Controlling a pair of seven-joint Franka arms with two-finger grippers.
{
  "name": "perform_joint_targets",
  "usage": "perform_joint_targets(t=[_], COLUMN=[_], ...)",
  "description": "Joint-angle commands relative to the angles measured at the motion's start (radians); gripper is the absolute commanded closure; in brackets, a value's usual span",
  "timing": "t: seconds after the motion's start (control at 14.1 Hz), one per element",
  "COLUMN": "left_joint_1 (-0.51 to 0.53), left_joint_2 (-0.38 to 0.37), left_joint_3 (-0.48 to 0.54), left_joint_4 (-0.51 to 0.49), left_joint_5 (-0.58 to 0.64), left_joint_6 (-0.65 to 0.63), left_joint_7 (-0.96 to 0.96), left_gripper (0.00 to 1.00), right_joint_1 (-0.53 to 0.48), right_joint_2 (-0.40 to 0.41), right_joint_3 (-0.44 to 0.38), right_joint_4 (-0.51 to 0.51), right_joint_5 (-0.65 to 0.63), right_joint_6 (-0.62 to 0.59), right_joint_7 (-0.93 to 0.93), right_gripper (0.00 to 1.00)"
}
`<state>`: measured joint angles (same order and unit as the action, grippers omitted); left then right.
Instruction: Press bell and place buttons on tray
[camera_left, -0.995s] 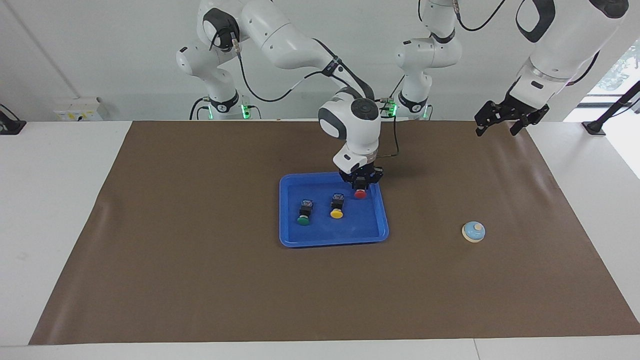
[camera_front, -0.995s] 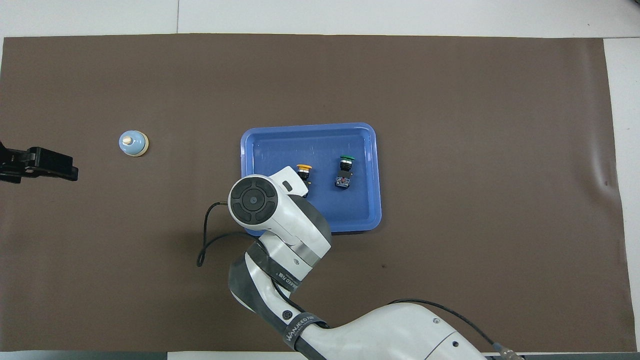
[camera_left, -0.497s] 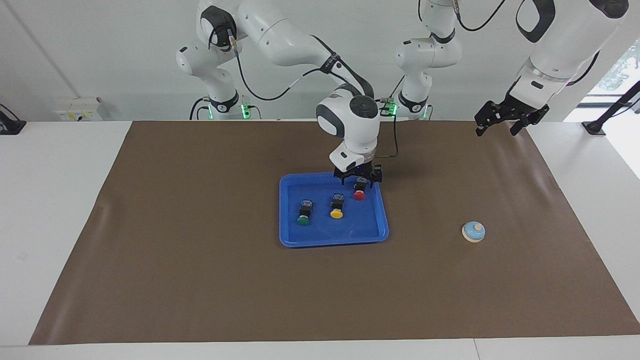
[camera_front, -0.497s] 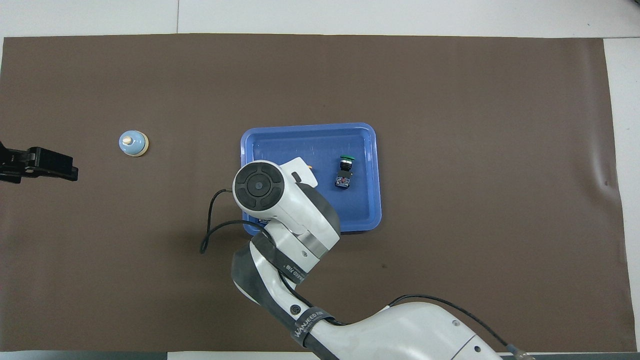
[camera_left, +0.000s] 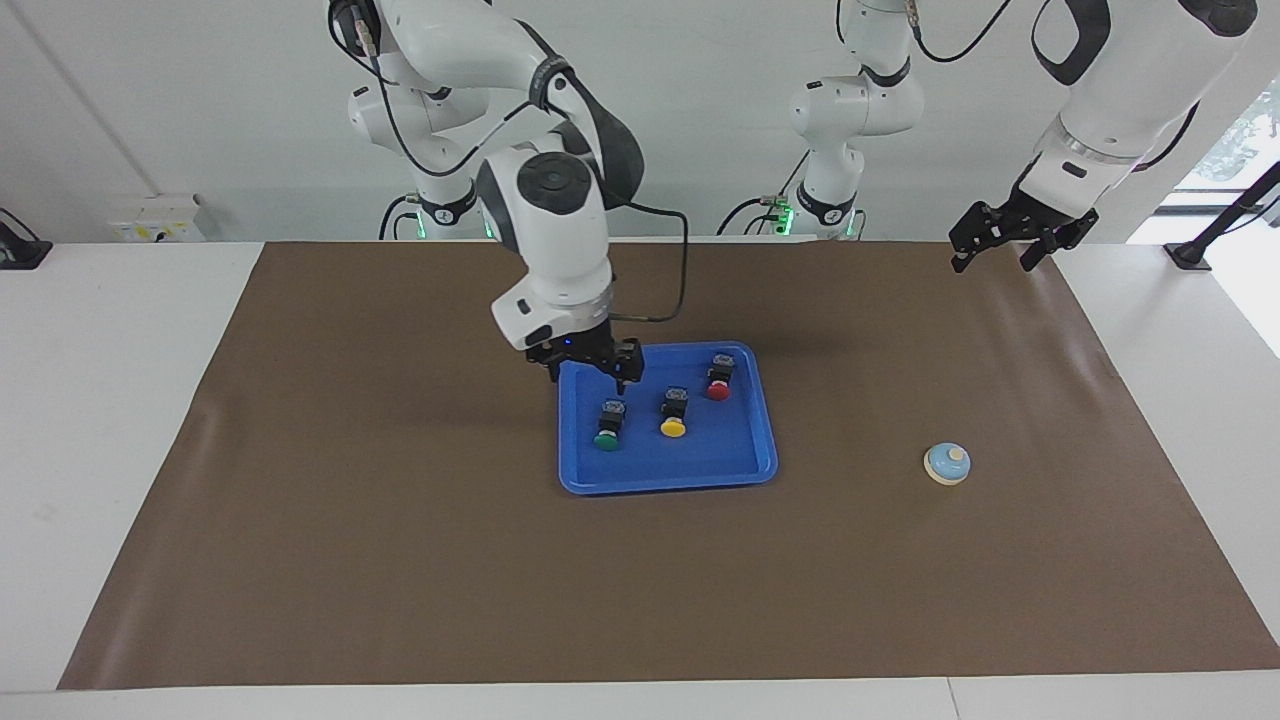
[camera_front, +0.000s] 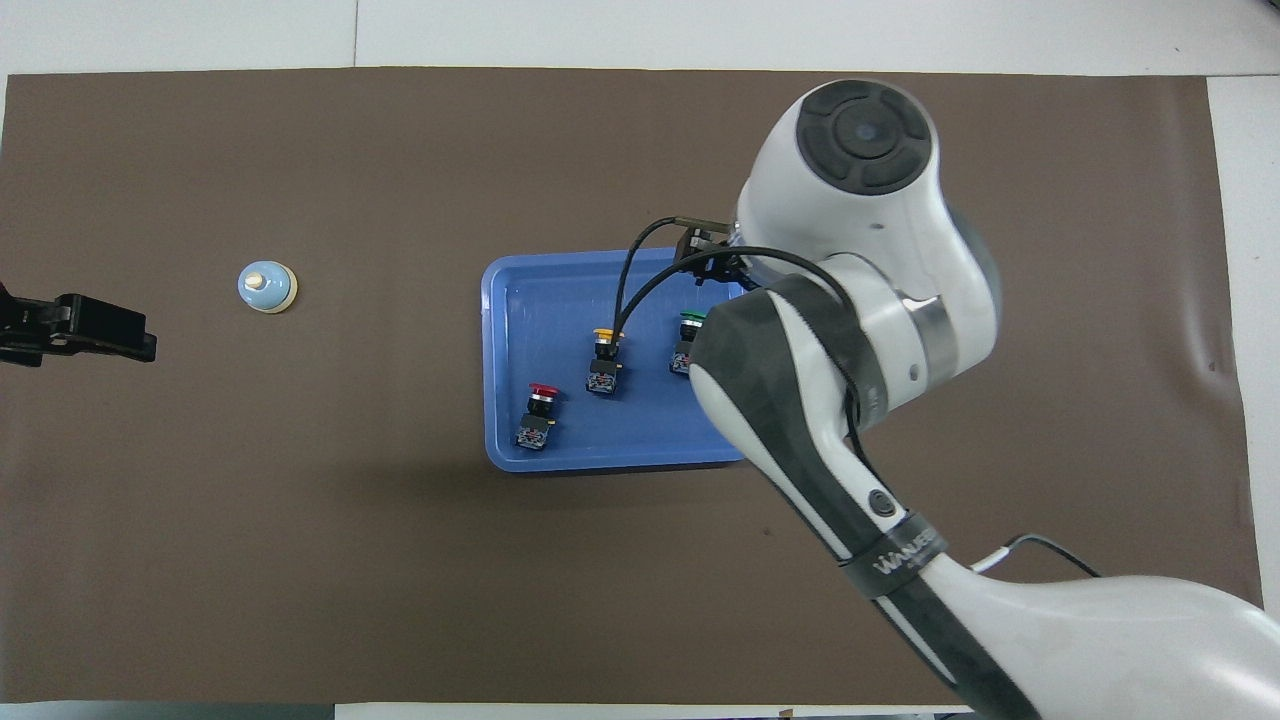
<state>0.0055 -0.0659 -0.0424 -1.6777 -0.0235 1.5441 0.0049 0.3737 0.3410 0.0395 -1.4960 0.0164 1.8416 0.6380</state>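
Facing view first: we find the blue tray (camera_left: 668, 470) at centre frame with all three buttons lying in it, the green button (camera_left: 607, 425) and yellow button (camera_left: 673, 412) side by side and the red button (camera_left: 719, 376) up toward the tray's upper right corner. Our right gripper (camera_left: 586, 366) hangs over the tray's upper left corner, fingers spread and holding nothing, while our left gripper (camera_left: 1002, 240) waits at upper right, fingers also parted. The bell (camera_left: 947, 464) sits alone at lower right (well apart from the tray). Overhead view next: the bell (camera_front: 267, 288) lies at left of frame, the left gripper (camera_front: 75, 329) near it at the left edge. We judge the placing finished; what remains calls for bringing the left gripper down on the bell's knob.
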Motion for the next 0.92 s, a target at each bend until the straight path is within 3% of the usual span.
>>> perform_joint_targets(t=[0.0, 0.28, 0.5, 0.85], left_joint_1=[0.001, 0.001, 0.001, 0.001], left_joint_2=[-0.002, -0.002, -0.002, -0.002], left_joint_3=[0.004, 0.004, 0.004, 0.003], left_joint_4=[0.015, 0.015, 0.015, 0.015], left_joint_5=[-0.01, -0.01, -0.01, -0.01], left_joint_6=[-0.016, -0.016, -0.016, -0.016], left_joint_7=[-0.006, -0.006, -0.006, -0.006], left_gripper=[0.0, 0.0, 0.0, 0.0], right_joint_1=[-0.08, -0.244, -0.294, -0.397], right_joint_2=[-0.049, -0.08, -0.112, -0.27], right_joint_3=[0.01, 0.01, 0.01, 0.01], right_joint_4=[-0.021, -0.021, -0.021, -0.029], right_joint_5=[0.001, -0.001, -0.051, -0.061], right_joint_6=[-0.067, -0.119, -0.142, -0.332], right_joint_7=[-0.2, -0.519, -0.616, -0.728], right_gripper=[0.0, 0.0, 0.0, 0.0])
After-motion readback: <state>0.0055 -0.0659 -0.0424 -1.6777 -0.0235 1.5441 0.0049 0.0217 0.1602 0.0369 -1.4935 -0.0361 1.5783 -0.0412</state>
